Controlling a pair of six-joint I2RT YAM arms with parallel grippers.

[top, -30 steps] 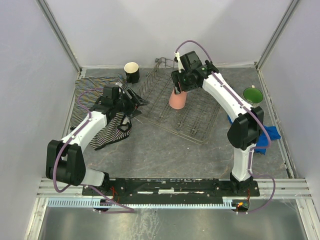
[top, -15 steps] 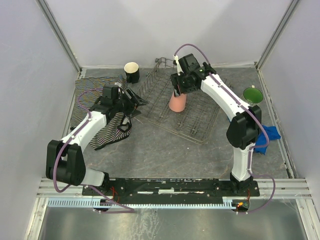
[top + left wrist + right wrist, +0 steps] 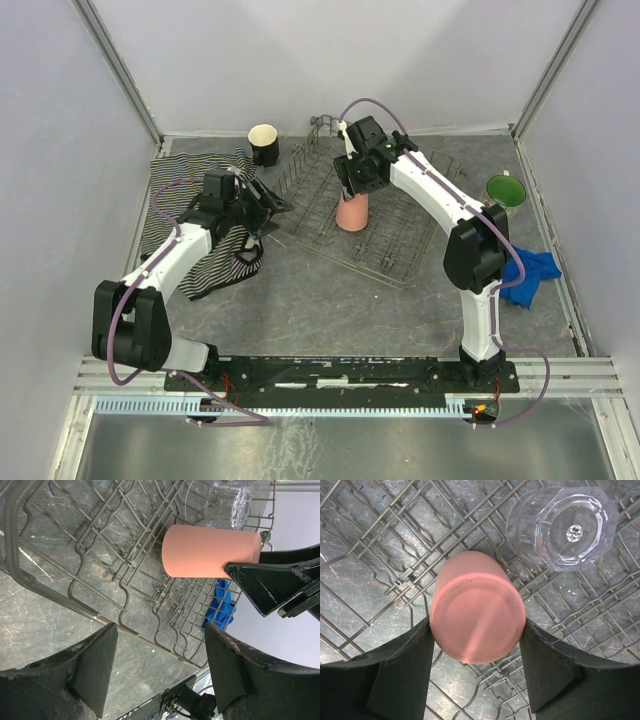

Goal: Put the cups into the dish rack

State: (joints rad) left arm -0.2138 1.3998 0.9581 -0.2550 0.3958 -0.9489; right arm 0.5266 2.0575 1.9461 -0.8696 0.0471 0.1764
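Note:
The salmon-pink tumbler (image 3: pixel 352 212) stands upside down in the grey wire dish rack (image 3: pixel 395 243). My right gripper (image 3: pixel 353 192) is shut on it from above; in the right wrist view (image 3: pixel 475 625) both fingers press the tumbler's (image 3: pixel 476 607) sides. The small clear glass (image 3: pixel 563 527) sits upside down in the rack (image 3: pixel 370 580) just beyond it. My left gripper (image 3: pixel 272 205) is open and empty at the rack's left edge (image 3: pixel 100 555), facing the tumbler (image 3: pixel 210 551). The black mug (image 3: pixel 264 143) stands at the back left. The floral mug with green interior (image 3: pixel 505 190) stands to the right of the rack.
A striped cloth (image 3: pixel 190 210) lies under my left arm on the left. A blue cloth (image 3: pixel 535 270) lies at the right, near the right arm's elbow. Walls enclose the table on three sides.
My right gripper has come down a little over the rack with the pink tumbler in it. The left arm has barely moved.

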